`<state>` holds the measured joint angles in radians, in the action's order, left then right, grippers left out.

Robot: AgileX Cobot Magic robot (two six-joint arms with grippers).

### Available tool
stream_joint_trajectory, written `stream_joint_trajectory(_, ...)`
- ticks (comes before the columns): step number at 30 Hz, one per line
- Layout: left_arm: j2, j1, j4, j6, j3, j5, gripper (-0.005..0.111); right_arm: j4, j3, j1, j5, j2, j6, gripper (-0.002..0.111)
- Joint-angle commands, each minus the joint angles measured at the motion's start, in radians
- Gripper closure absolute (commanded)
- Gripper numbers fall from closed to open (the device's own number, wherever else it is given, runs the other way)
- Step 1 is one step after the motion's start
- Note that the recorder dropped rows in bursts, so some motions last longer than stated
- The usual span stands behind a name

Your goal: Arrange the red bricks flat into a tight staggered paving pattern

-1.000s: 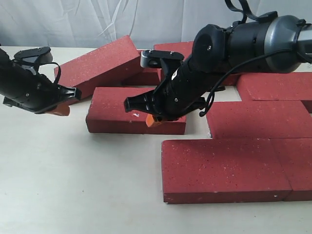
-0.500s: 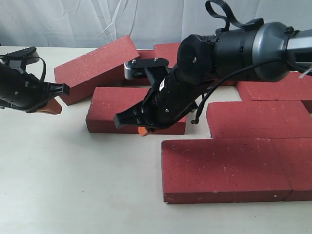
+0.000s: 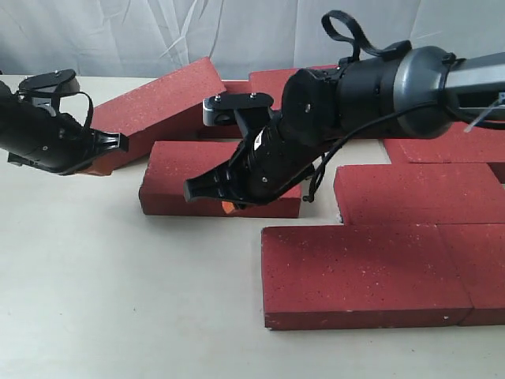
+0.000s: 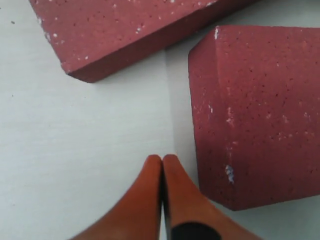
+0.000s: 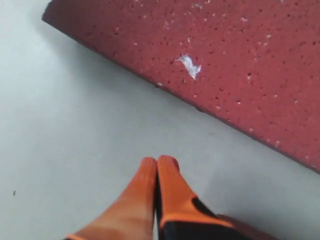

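**Closed grippers beside loose bricks, paving part-laid**

Exterior view: The dark red, white-speckled rectangular paver bricks (image 3: 367,272) are lying on a pale off-white table (image 3: 118,300) in front of a white curtain (image 3: 158,31). Toward the table's right edge, several are sitting flat and edge to edge in offset rows. One loose brick (image 3: 177,185) is lying flat near the middle, apart from that group. Behind it, toward the far edge, a tilted brick (image 3: 162,103) is leaning with one end raised on another brick. The black left gripper (image 3: 99,167) is hovering low just beside the tilted brick's lower end. The right gripper (image 3: 226,205) is reaching across the loose brick, with its orange tips at that brick's near edge.

Left wrist view: The left gripper's (image 4: 162,165) orange fingers (image 4: 145,200) are pressing together, holding nothing, over bare table (image 4: 75,140) near the corners of two bricks.

Right wrist view: The right gripper's (image 5: 157,167) fingers (image 5: 137,200) are likewise pressing together, empty, over the table (image 5: 75,125) just beside the loose brick's (image 5: 240,60) edge; whether they are touching it cannot be told.
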<state>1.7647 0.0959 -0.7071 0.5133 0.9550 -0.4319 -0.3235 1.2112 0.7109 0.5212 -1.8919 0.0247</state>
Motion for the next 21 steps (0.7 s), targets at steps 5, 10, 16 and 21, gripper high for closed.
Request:
stream_joint_trajectory(5,0.048,0.006,-0.036,0.003,0.004,0.045,0.107,0.008,-0.002,-0.001,-0.078,-0.067,0.034,0.109)
stream_joint_trajectory(10,0.108,0.006,-0.138,0.062,0.004,0.05,0.107,0.008,-0.002,-0.001,-0.101,-0.096,0.066,0.109)
stream_joint_trajectory(16,0.134,0.009,-0.333,0.25,0.004,0.029,0.107,0.008,-0.002,-0.001,-0.15,-0.109,0.125,0.109)
stream_joint_trajectory(21,0.155,0.067,-0.352,0.272,0.004,0.064,0.107,0.01,-0.002,-0.001,-0.179,-0.117,0.182,0.109)
